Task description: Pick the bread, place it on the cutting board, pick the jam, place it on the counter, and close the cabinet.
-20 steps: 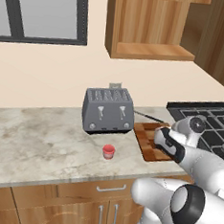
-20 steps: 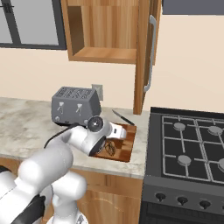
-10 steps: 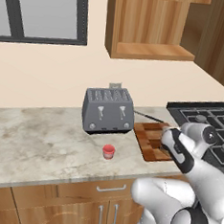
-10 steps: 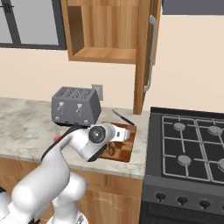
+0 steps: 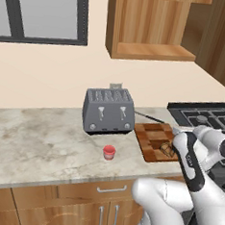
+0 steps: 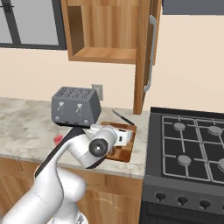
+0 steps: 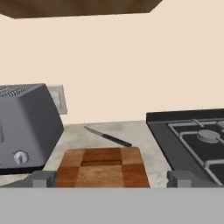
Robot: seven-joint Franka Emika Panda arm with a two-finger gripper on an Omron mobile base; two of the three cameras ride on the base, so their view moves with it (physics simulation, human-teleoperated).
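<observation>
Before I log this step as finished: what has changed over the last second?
The arm drew its hand back off the cutting board toward the front edge of the counter, uncovering the bread, which lies on the board. The gripper is open and holds nothing. The jam, the toaster and the open cabinet door stayed as they were.

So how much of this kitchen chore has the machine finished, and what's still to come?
The bread lies on the cutting board, and the jam stands on the counter in front of the toaster, so both placing steps look done. The gripper is open, well above the board's near edge, holding nothing. Left to do: the cabinet door stands open and needs closing.
</observation>
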